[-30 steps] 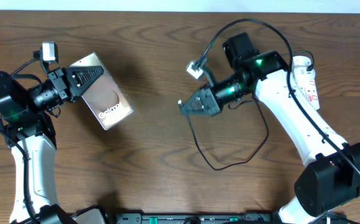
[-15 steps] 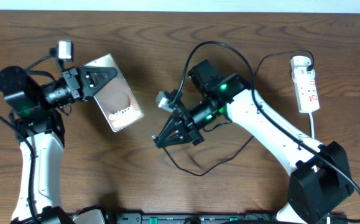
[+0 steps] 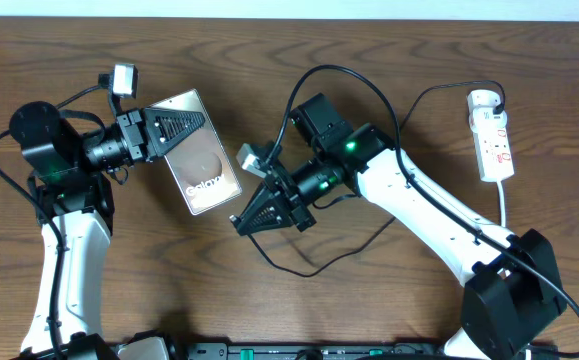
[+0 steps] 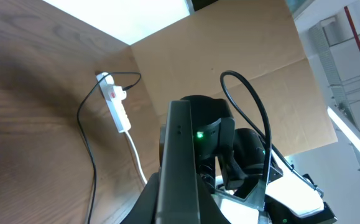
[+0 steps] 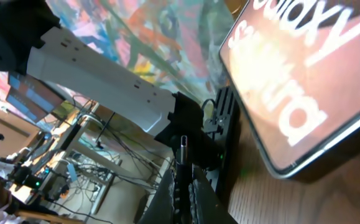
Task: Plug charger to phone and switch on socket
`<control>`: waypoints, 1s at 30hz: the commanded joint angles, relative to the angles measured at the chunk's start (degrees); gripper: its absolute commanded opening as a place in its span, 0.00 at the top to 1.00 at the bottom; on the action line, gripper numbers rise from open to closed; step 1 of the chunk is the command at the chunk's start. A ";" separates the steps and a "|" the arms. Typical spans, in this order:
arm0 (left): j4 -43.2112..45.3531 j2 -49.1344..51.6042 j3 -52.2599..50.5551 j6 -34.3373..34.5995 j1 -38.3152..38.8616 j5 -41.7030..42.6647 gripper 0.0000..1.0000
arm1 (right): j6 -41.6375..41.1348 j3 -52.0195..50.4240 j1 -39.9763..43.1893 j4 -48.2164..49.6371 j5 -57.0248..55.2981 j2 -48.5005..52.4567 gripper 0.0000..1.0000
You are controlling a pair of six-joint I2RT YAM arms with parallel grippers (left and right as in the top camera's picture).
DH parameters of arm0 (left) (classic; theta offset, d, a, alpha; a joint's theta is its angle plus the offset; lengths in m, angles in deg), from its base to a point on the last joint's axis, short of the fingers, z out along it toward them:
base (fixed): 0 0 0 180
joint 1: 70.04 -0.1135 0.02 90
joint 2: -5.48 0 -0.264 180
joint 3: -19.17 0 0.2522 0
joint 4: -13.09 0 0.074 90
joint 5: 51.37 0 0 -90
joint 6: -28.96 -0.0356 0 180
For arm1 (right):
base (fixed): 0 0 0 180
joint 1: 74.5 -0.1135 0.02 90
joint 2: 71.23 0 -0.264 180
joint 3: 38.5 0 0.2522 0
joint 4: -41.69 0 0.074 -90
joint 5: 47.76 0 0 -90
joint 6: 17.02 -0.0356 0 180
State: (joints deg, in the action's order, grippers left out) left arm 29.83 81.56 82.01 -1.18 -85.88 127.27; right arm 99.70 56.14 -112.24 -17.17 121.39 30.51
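My left gripper [image 3: 191,122] is shut on the top end of the phone [image 3: 207,168], a brown and silvery slab with white "Galaxy" lettering, held off the table and tilted. In the left wrist view the phone [image 4: 180,155] stands edge-on between the fingers. My right gripper [image 3: 239,224] is shut on the charger's small plug [image 5: 183,144], which sticks out of the fingertips just below and right of the phone's lower end [image 5: 304,93]. The black cable [image 3: 314,268] loops back across the table to the white socket [image 3: 491,135] at the far right.
The socket's white cord [image 3: 505,205] runs down behind the right arm. The black cable [image 3: 369,80] passes under the right arm and sags on the table. In the left wrist view the socket [image 4: 115,104] lies far back by a cardboard wall [image 4: 242,50].
The right arm has swung left and down with the plug, close to the phone's lower end. The left arm has carried the phone right and slightly down toward it.
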 commanded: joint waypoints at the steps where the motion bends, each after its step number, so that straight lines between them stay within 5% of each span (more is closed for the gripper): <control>1: 0.46 -0.09 0.61 -1.20 0.24 1.31 0.93 | -6.60 -0.22 -0.09 2.23 2.01 0.24 0.99; 18: 0.44 -0.11 0.61 -0.68 0.24 -4.33 0.93 | -18.40 -0.22 -0.02 8.94 1.79 0.26 0.99; 30: 0.46 -0.11 0.61 -0.66 0.24 -5.44 0.93 | -18.99 -0.37 1.11 9.14 2.34 1.49 0.99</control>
State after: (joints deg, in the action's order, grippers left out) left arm 29.80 81.56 82.01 -1.51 -85.88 122.25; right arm 81.71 56.12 -111.87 -8.15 121.57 30.61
